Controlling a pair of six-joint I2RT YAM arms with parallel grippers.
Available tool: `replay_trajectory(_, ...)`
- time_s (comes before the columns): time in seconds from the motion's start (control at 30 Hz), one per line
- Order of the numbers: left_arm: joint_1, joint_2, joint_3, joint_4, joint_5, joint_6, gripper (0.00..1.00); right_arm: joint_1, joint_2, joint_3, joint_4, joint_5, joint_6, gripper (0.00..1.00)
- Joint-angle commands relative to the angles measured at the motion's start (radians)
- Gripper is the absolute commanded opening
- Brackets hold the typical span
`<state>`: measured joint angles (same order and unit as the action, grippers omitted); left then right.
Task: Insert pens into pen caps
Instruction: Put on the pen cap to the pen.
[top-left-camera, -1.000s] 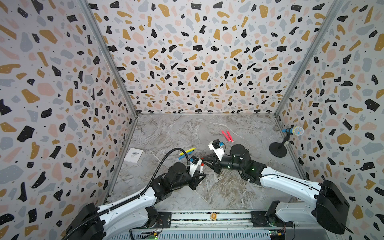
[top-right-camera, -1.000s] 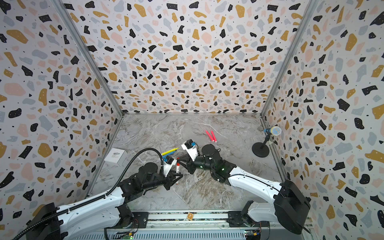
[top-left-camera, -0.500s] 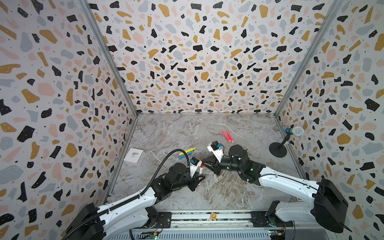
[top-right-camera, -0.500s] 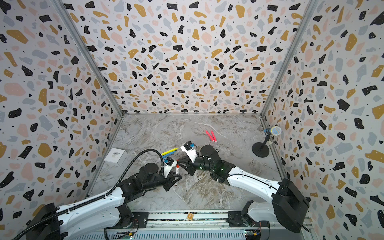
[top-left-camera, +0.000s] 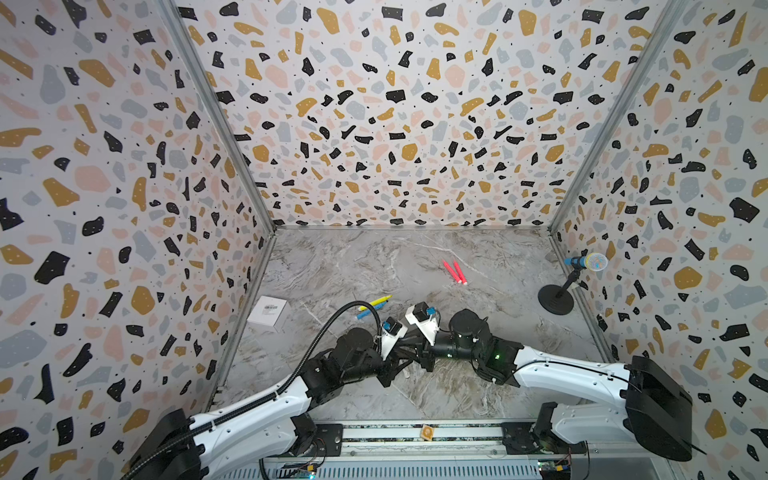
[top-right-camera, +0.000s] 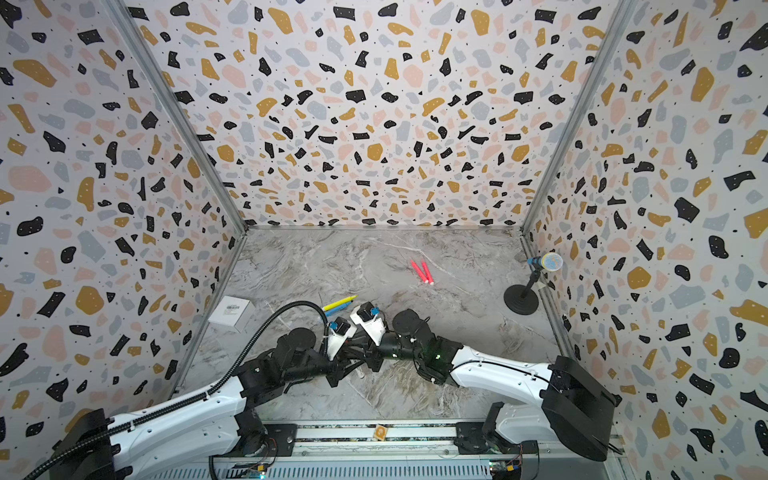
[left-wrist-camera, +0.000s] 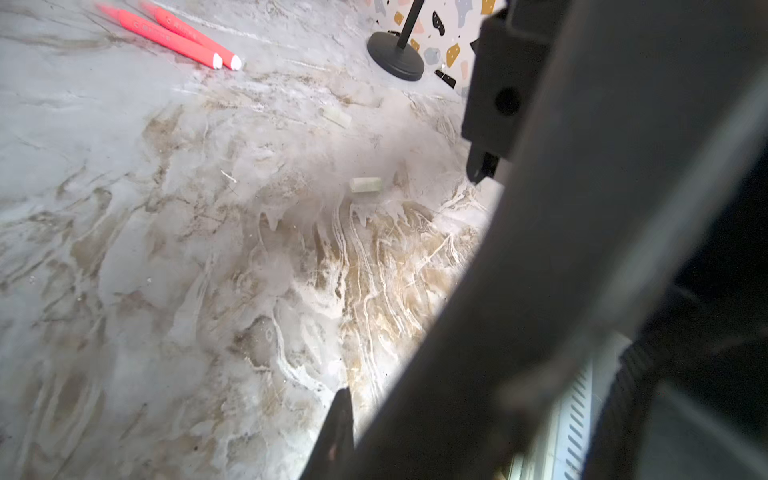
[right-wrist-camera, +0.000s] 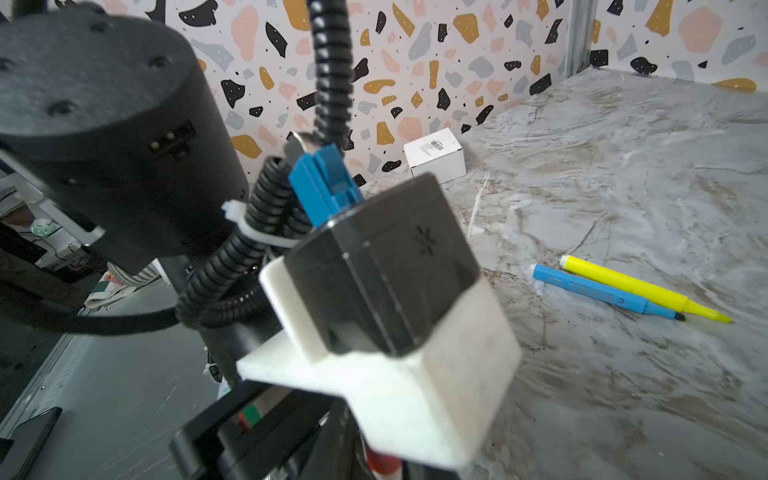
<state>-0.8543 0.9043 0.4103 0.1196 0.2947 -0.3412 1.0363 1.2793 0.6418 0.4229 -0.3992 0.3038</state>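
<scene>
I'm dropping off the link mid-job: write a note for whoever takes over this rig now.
Left tool and right tool: both shut, tips meeting above the marbled table; their load is hidden, bar a red-and-white pen end.
Yellow marker pen and light blue marker pen lie uncapped, side by side, just beyond the tools; two pink marker pens farther back.
One pale stubby plastic tube and another, likely caps, lie loose.
Done: nothing confirmed. Left: yellow, blue at least.

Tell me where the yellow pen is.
In both top views the yellow pen lies beside the light blue pen, just beyond the left arm.
</scene>
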Motion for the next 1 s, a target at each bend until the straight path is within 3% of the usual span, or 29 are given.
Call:
replay_trajectory(0.0,0.062,-0.057,0.149,0.618,-0.226,-0.024,0.0,0.062,0.035,-0.107,-0.54,-0.302,0.038,0.0)
replay_trajectory(0.2,0.061,-0.068,0.146,0.572,-0.233,-0.003,0.0,-0.024,-0.039,-0.093,-0.61,-0.277,-0.002,0.0)
replay_trajectory(0.63,0.061,-0.058,0.144,0.545,-0.21,0.0,0.0,-0.076,-0.111,-0.111,-0.638,-0.16,0.03,0.0)
replay_trajectory(0.97,0.063,-0.031,0.153,0.549,-0.183,-0.007,0.0,-0.083,-0.2,-0.116,-0.555,-0.235,0.07,0.0)
